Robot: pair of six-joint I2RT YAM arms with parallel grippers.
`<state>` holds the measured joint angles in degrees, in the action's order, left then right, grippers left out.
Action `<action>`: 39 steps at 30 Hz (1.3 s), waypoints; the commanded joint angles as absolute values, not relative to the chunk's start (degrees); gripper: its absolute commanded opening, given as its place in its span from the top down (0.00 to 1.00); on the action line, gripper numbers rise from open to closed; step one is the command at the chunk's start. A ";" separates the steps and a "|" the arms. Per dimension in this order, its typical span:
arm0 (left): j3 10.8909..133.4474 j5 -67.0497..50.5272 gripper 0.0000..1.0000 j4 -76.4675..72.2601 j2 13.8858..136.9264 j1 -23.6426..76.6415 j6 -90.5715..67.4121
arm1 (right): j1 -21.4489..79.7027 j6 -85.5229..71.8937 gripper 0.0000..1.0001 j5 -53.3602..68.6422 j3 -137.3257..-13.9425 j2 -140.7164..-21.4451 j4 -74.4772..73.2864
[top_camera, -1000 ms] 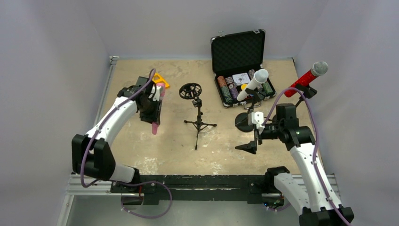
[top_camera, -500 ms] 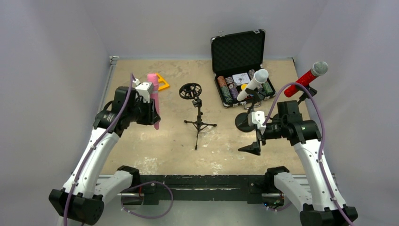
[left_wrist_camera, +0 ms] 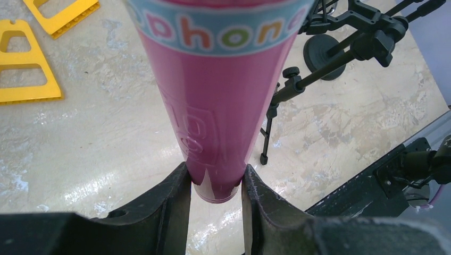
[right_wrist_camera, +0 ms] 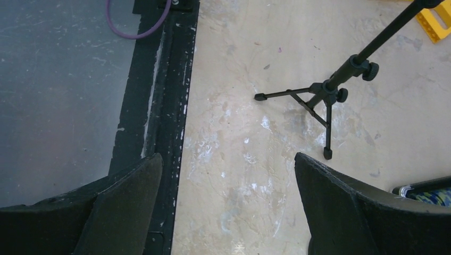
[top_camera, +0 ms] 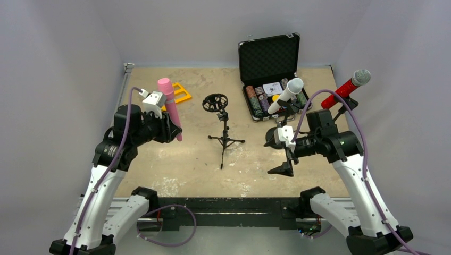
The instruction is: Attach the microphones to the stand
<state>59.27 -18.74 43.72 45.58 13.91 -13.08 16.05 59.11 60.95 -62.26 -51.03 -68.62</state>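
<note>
My left gripper (top_camera: 172,130) is shut on the lower end of the pink microphone (top_camera: 170,106) and holds it nearly upright, head up, above the table's left side. In the left wrist view the pink shaft (left_wrist_camera: 220,106) sits pinched between my fingers (left_wrist_camera: 215,186). The empty tripod stand (top_camera: 224,139) with a black ring mount (top_camera: 215,102) stands at the centre, to the right of the pink microphone. The white microphone (top_camera: 287,93) and the glittery red microphone (top_camera: 347,86) sit tilted on stands at the right. My right gripper (top_camera: 285,162) is open and empty, well above the table.
An open black case (top_camera: 268,64) with poker chips stands at the back right. Yellow triangular pieces (top_camera: 182,93) lie at the back left and show in the left wrist view (left_wrist_camera: 26,69). The tripod stand shows in the right wrist view (right_wrist_camera: 325,93). A black rail (top_camera: 223,204) runs along the near edge.
My left arm has risen and turned the pink microphone from pointing down to nearly upright, head up. The right gripper has risen slightly.
</note>
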 commanded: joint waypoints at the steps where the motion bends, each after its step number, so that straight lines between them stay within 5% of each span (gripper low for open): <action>1: 60.16 -19.94 1.00 40.32 44.98 13.71 -13.86 | 18.53 55.20 0.02 59.68 -65.26 -51.52 -66.38; 17: 63.20 -34.39 1.00 28.10 42.70 16.41 -21.91 | 20.35 49.61 0.02 64.84 -79.90 -58.89 -68.13; 29: 72.20 -28.41 1.00 20.78 55.44 39.89 -24.61 | 25.91 16.87 0.02 67.02 -101.49 -71.78 -52.00; 39: 79.56 -24.06 1.00 19.83 67.10 50.04 -22.37 | 26.10 1.89 0.02 67.98 -99.68 -74.01 -40.95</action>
<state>75.07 -26.46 23.35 65.54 47.59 -23.42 25.89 10.70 66.28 -101.12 -74.74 -47.59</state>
